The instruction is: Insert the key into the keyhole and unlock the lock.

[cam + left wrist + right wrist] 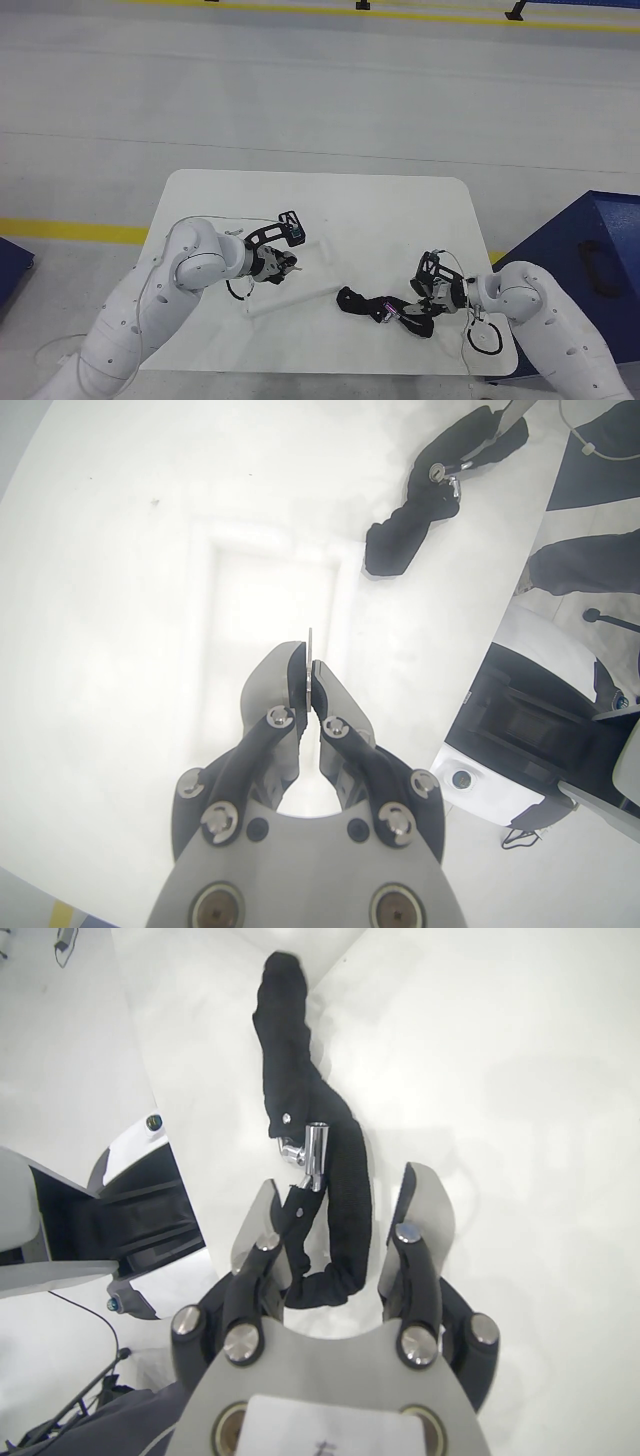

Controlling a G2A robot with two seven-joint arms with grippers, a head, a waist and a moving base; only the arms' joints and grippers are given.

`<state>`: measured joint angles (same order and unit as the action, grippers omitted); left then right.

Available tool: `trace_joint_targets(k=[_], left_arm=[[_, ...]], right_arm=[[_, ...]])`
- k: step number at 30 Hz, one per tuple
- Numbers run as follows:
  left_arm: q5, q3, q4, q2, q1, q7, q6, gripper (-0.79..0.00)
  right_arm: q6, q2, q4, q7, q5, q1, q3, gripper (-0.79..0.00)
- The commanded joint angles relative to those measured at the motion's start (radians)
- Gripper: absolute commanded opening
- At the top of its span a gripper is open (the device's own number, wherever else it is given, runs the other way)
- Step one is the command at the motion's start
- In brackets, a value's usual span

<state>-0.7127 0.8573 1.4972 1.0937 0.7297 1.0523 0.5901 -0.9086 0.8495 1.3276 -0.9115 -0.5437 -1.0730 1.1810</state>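
A black fabric-sleeved chain lock (385, 306) lies on the white table (380, 215) near its front edge. Its chrome lock cylinder (315, 1154) joins the two sleeve ends, and the round keyhole (436, 473) faces the left wrist view. My left gripper (310, 662) is shut on a thin metal key (310, 650), held edge-on above the table left of the lock. My right gripper (340, 1193) stands open over the lock's right end, with the folded sleeve (345, 1188) between its fingers. In the top view the left gripper (285, 265) and right gripper (415, 305) sit either side of the lock.
A white rectangular tray (295, 298) lies on the table under the left gripper, left of the lock. A blue bin (590, 250) stands off the table's right side. A loose cable (487, 338) hangs by the right arm.
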Motion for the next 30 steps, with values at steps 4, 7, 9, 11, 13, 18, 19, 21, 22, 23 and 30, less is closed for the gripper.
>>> trace_joint_targets(k=[4, 7, 9, 11, 13, 18, 19, 21, 22, 23, 30], left_arm=[[0.000, 0.000, 0.000, 0.000, 0.000, 0.000, 0.000, -0.785], [0.000, 0.000, 0.000, 0.000, 0.000, 0.000, 0.000, -0.785], [0.000, 0.000, 0.000, 0.000, 0.000, 0.000, 0.000, -0.785], [0.000, 0.000, 0.000, 0.000, 0.000, 0.000, 0.000, -0.785], [0.000, 0.000, 0.000, 0.000, 0.000, 0.000, 0.000, -0.785], [0.000, 0.000, 0.000, 0.000, 0.000, 0.000, 0.000, -0.785], [0.000, 0.000, 0.000, 0.000, 0.000, 0.000, 0.000, -0.785], [0.000, 0.000, 0.000, 0.000, 0.000, 0.000, 0.000, -0.785], [0.000, 0.000, 0.000, 0.000, 0.000, 0.000, 0.000, -0.785], [0.000, 0.000, 0.000, 0.000, 0.000, 0.000, 0.000, -0.785], [0.000, 0.000, 0.000, 0.000, 0.000, 0.000, 0.000, -0.785]], right_arm=[[0.078, -0.011, 0.107, -0.050, -0.012, -0.020, -0.006, 0.000], [0.116, -0.015, 0.181, -0.029, -0.093, -0.061, -0.010, 0.000], [0.149, -0.017, 0.212, -0.009, -0.159, -0.080, -0.008, 0.000], [0.193, -0.016, 0.245, 0.021, -0.232, -0.106, -0.019, 0.000], [0.233, -0.014, 0.265, 0.048, -0.306, -0.122, -0.035, 0.000], [0.301, -0.004, 0.270, 0.096, -0.413, -0.133, -0.083, 0.000], [0.318, -0.001, 0.268, 0.100, -0.433, -0.130, -0.092, 0.000], [0.342, 0.004, 0.262, 0.106, -0.460, -0.126, -0.113, 0.000], [0.349, 0.007, 0.255, 0.106, -0.464, -0.121, -0.120, 0.000], [0.354, 0.010, 0.248, 0.104, -0.465, -0.116, -0.127, -0.009], [0.367, 0.023, 0.215, 0.092, -0.467, -0.084, -0.158, -0.422]])
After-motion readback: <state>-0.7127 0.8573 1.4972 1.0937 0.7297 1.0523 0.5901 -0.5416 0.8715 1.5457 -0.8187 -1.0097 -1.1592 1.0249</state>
